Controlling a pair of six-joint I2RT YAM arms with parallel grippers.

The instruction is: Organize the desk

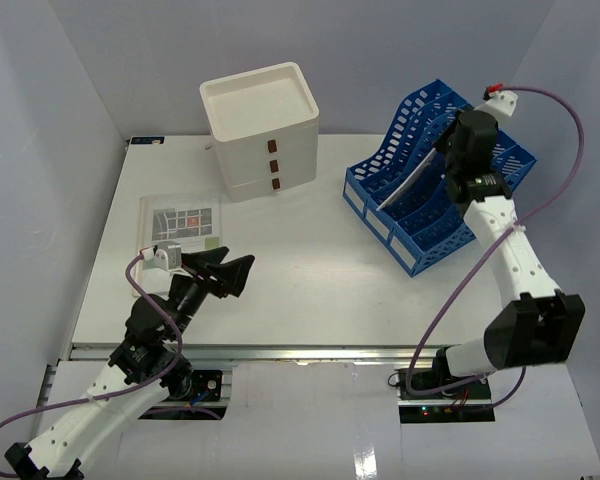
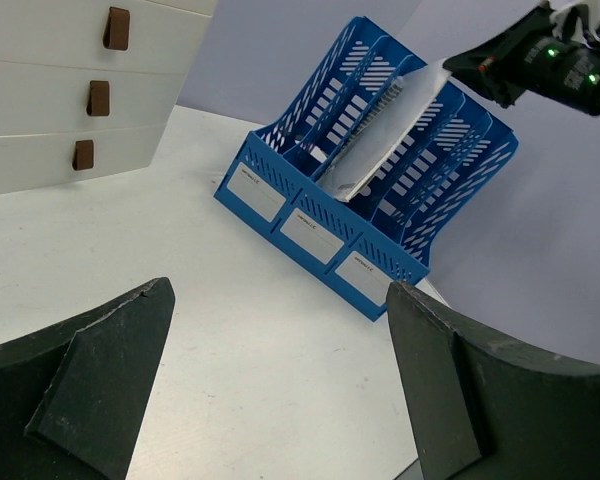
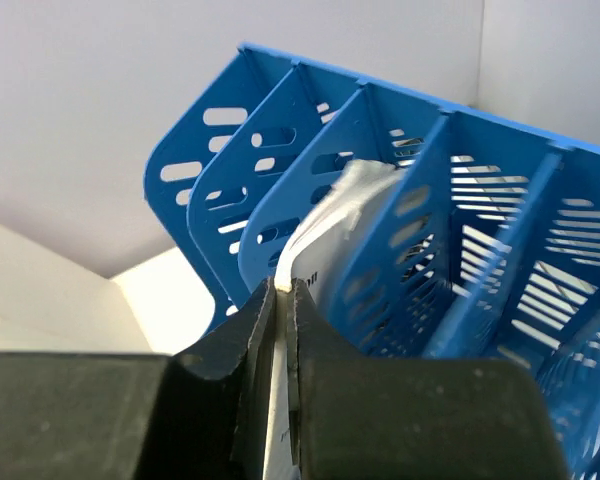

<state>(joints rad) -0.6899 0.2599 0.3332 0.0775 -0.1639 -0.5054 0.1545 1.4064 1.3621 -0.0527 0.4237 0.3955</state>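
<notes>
Pinching a white sheet of paper [image 3: 332, 215] by its upper edge, the right gripper [image 3: 280, 290] is seen closed tight on it above the blue file rack [image 1: 430, 215]. The sheet's lower part is already sunk between two of the rack's dividers, seemingly in the middle slot. That filing step is judged nearly done, with only the release left. The left gripper [image 1: 225, 272] is held wide apart and empty, well above the near left part of the table [image 1: 310, 290]. A printed leaflet [image 1: 180, 222] is left lying flat just beyond it and is judged not yet put away. A white drawer box [image 1: 260, 120] is stood at the back, left of the rack. The table is spread beneath both arms, well below the right gripper.
</notes>
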